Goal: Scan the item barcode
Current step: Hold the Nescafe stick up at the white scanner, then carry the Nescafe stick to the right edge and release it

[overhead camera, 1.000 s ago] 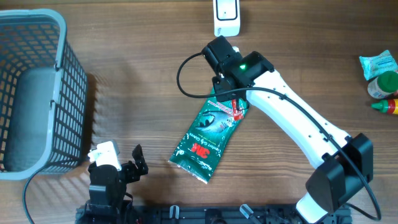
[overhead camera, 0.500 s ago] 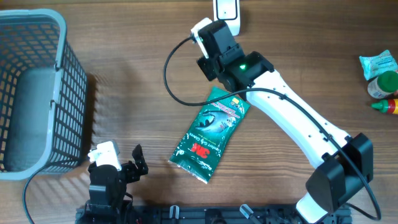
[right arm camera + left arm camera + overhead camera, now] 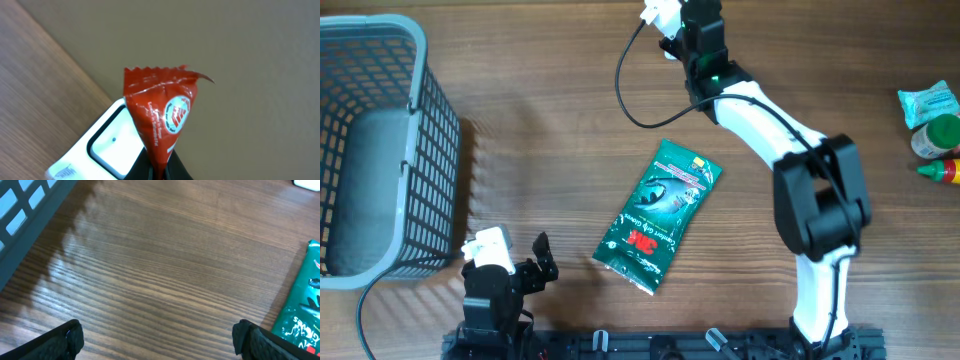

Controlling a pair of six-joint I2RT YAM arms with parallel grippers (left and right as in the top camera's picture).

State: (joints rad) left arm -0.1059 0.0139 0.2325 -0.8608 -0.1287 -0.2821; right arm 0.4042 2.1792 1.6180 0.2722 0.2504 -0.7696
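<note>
Up at the far edge of the wooden table (image 3: 540,130), the right gripper (image 3: 161,170) is pinched tight on the lower end of a small red sachet (image 3: 159,117). The sachet stands up out of the fingers, serrated edge uppermost. Just beside it, toward that gripper's left in the wrist view, sits the white scanner (image 3: 102,150). The left gripper (image 3: 157,342) stands spread wide above bare wood, holding nothing. A green 3M packet (image 3: 660,215) lies flat beyond its right finger, and a grey basket (image 3: 380,30) stands off to its left.
</note>
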